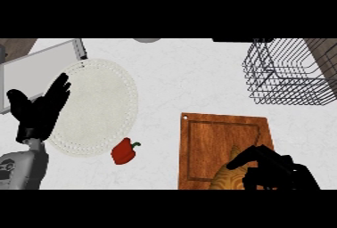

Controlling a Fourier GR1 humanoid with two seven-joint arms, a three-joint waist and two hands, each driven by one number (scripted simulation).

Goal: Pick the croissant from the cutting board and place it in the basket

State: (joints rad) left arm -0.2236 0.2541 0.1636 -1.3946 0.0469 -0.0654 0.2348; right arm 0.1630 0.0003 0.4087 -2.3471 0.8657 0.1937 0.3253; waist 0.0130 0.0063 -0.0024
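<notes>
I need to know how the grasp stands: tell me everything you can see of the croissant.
The croissant looks golden-tan with faint darker curved bands on its crust. It lies at the near end of the wooden cutting board, cut off by the view's lower edge. The black right hand curls over its right side and hides that part. Whether it is lifted cannot be told.

Left robot hand (38,109) at 9 o'clock: matte black all over, long slim fingers and a thick thumb, narrow black wrist. Below it, at 8 o'clock, a pale grey rounded forearm shell with a small dark marking on its side. Right robot hand (273,171) at 5 o'clock: same black, blocky segmented fingers, no forearm visible.
</notes>
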